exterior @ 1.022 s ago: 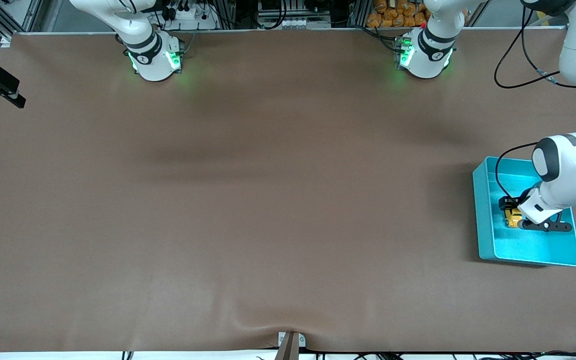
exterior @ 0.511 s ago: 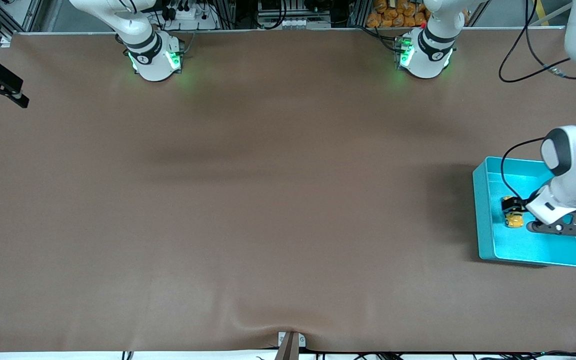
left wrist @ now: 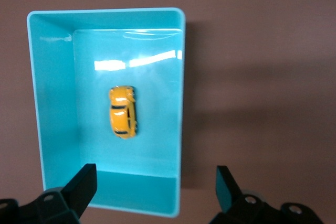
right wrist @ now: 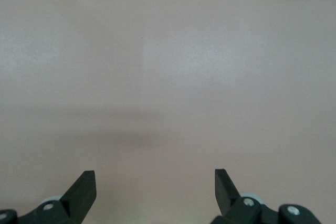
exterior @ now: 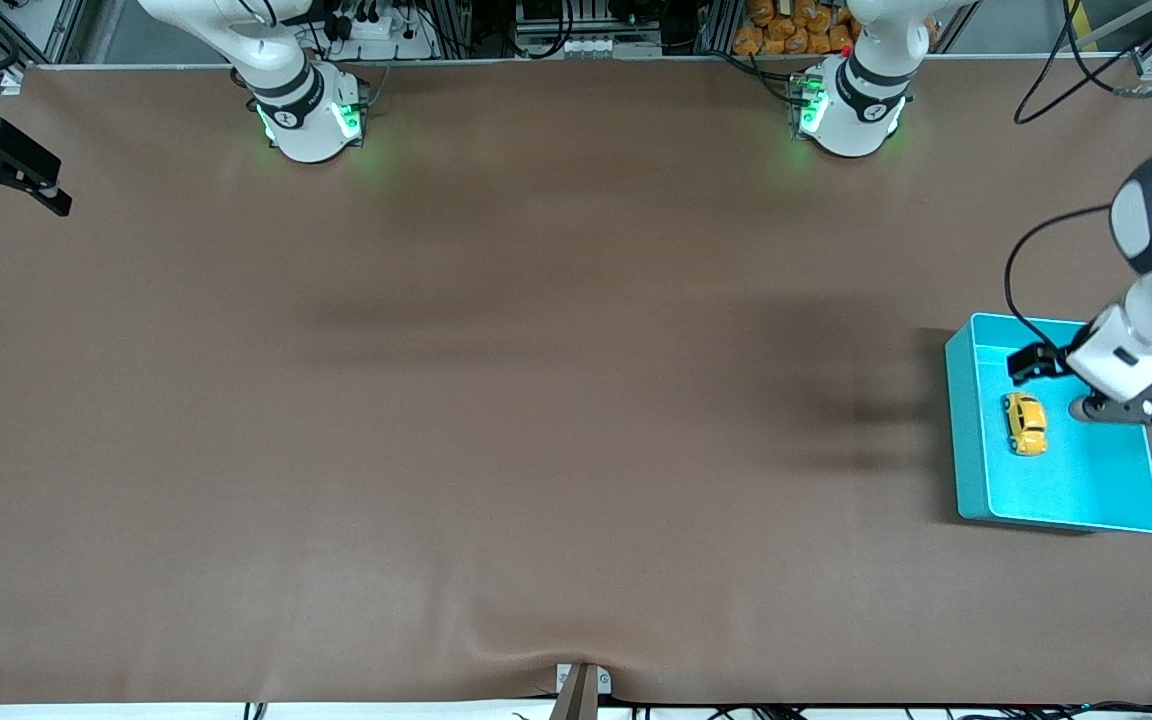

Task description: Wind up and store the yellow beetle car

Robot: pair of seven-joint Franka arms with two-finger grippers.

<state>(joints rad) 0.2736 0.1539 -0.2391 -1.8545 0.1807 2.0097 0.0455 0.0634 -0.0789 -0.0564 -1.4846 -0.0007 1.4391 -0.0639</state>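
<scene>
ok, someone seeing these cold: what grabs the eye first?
The cyan bin at the left arm's end of the brown table, with the yellow beetle car lying loose on its floor. Just above it hangs the left pincer, open and empty over the bin. The right pincer waits open over bare table at the right arm's end.

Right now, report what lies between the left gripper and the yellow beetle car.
Nothing: the left wrist view shows the open left gripper above the yellow beetle car, only bare cyan bin floor between.
</scene>
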